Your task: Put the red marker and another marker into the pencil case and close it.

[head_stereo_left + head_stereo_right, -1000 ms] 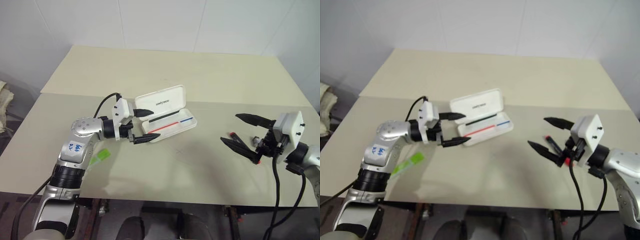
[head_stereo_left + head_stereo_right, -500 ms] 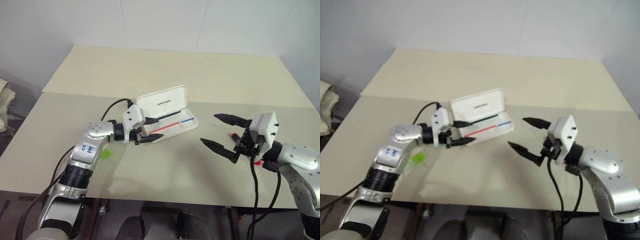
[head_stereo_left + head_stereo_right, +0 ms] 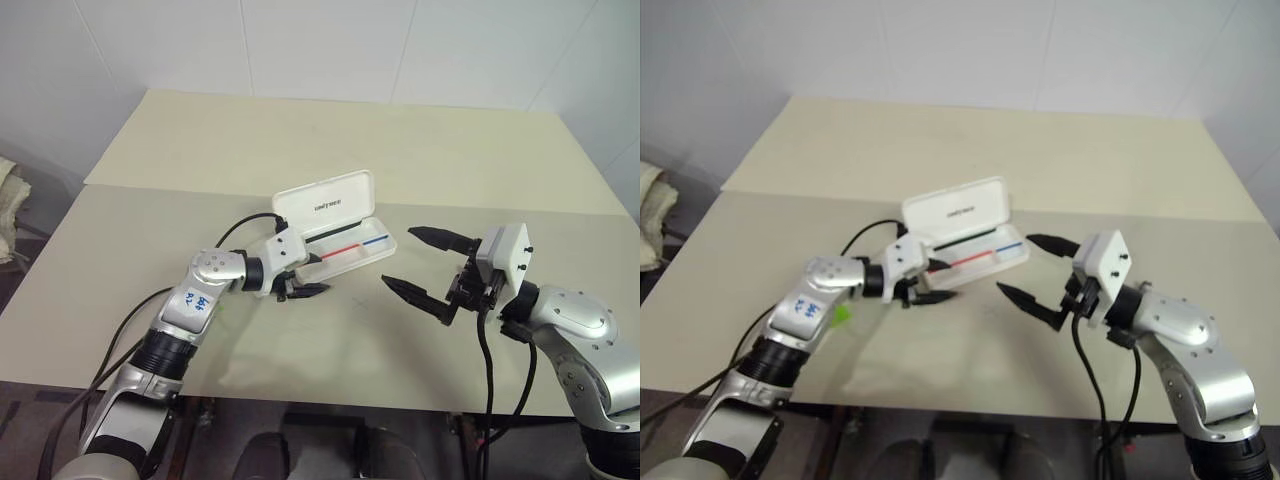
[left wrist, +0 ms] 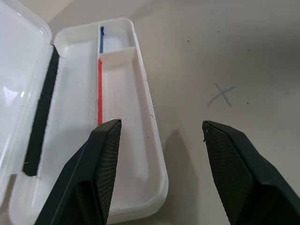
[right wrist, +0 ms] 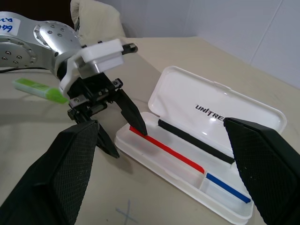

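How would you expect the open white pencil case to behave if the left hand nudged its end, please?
The pencil case looks like thin hard plastic, so probably stiff and light. Nothing sits in its tray, so it would likely slide or pivot on the smooth table rather than stay put. Its raised lid may swing on the hinge.

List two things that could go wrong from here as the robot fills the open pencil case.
The fingers of the left gripper straddle one long wall of the pencil case; a nudge may slide or tip it. The green marker lies beside the left forearm, which might sweep it away.
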Motion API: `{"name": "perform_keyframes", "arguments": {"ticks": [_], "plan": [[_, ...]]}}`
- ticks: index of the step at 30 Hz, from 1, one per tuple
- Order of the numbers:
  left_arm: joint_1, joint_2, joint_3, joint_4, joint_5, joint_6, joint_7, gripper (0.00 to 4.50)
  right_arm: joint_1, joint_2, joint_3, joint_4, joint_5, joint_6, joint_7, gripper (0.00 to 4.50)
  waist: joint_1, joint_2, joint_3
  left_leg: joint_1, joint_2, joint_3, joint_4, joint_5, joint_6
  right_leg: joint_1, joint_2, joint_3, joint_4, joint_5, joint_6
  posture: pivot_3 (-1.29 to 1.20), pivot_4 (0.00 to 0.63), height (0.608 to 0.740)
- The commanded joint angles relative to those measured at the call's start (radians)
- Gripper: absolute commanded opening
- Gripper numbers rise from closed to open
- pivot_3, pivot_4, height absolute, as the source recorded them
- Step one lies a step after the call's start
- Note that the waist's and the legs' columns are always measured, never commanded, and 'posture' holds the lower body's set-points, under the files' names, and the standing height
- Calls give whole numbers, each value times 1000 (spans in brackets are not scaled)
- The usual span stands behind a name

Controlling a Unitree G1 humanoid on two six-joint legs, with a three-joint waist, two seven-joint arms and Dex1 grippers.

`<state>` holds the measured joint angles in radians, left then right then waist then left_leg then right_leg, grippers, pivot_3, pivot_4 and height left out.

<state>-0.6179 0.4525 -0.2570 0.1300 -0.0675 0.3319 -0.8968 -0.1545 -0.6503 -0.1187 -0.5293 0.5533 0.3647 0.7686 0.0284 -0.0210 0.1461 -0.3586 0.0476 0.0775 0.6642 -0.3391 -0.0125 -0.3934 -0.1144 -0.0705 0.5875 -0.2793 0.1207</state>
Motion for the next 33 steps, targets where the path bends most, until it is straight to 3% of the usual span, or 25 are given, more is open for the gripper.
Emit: {"name": "perform_keyframes", "arguments": {"ticks": [1,6,25,28,33], "plan": [[-44,-6,-16,4,28,10,8,2907,-6,11,-9,-57,-1,-21,-21,4500,-1,0,0,0,0,0,0,0,0,0,0,0,0,0,0,0,150,740],[-81,-6,-46,-14,37,70,-26,2907,15,3,-15,-73,2,-17,-16,4500,-1,0,0,0,0,0,0,0,0,0,0,-1,0,0,0,0,150,740],[-59,75,-108,-79,86,218,-64,2907,122,-188,-176,41,56,-21,223,4500,-1,0,0,0,0,0,0,0,1,0,0,-1,0,0,0,0,150,740],[-54,78,-109,-70,89,230,-55,2364,109,-187,-171,35,60,-15,217,4500,-3,0,0,0,0,0,0,0,1,0,0,-1,0,0,0,0,150,740],[-53,87,-130,-53,103,230,-63,673,95,-187,-165,16,69,-2,208,4500,-3,0,0,1,0,0,0,0,1,0,0,-1,0,0,0,0,150,740]]}}
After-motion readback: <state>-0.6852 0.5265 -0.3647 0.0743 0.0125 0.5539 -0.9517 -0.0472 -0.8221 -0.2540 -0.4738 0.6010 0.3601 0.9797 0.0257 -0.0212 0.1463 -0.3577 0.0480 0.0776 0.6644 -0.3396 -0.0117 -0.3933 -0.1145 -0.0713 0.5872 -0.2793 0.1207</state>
